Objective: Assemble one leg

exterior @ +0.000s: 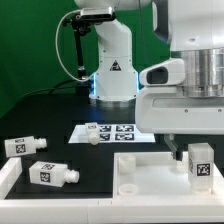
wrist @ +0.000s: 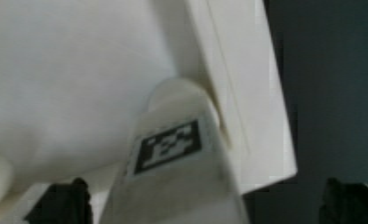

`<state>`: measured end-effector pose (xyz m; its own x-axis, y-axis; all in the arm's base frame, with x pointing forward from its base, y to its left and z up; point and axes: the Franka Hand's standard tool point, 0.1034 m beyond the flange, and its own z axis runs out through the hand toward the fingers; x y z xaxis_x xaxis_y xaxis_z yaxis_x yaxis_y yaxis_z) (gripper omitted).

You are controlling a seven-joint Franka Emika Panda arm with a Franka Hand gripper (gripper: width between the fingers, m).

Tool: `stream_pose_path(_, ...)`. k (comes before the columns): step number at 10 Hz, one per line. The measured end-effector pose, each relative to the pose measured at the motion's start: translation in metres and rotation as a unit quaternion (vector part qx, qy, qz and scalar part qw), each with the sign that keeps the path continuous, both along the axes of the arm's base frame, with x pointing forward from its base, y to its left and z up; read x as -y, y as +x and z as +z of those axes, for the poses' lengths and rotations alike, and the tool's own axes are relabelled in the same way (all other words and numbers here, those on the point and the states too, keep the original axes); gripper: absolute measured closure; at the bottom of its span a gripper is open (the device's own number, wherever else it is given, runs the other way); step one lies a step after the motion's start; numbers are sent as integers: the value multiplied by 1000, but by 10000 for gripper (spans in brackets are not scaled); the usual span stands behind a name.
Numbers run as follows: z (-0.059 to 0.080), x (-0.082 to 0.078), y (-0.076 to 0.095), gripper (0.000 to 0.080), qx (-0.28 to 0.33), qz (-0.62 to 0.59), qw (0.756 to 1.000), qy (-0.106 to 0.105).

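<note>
- Currently 4 legs counted: 1 leg (exterior: 199,162) stands on the tabletop (exterior: 150,178) under the gripper (wrist: 202,205).
- 3 others lie on the table.
- Gripper state: cannot tell.

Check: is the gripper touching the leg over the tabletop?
Cannot tell. Exterior view: gripper sits right above the leg, fingertips hidden. Wrist view is too blurred.

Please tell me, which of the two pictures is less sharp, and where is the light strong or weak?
The wrist view is blurred: the leg fills it closely and its tag has soft edges, with the right side dark. The exterior view is sharper; the tabletop and arm housing look bright, nearly washed out, against the dark table and green backdrop.
</note>
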<state>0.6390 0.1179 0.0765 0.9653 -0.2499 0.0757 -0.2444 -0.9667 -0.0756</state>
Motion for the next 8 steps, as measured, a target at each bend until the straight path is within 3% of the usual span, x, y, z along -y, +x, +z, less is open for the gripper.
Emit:
stream_pose_path(1,0,2,1,150,1,-7,1000,0)
stream_pose_path(2,0,2,1,238,0,-17,1000,1)
stream_pose_path(3,0,1,1,421,-1,-35,999,4)
stream_pose_path(4,0,1,1,421,-2,-64,998,7)
stream_pose_path(5,0,4,0,508,-5,-94,995,9)
stream_pose_path(6,0,4,0,508,-7,-143,990,13)
stream_pose_path(7,-1,4,0,508,-9,-197,980,17)
stream_pose_path(8,-2,3,-1,508,-16,-304,952,29)
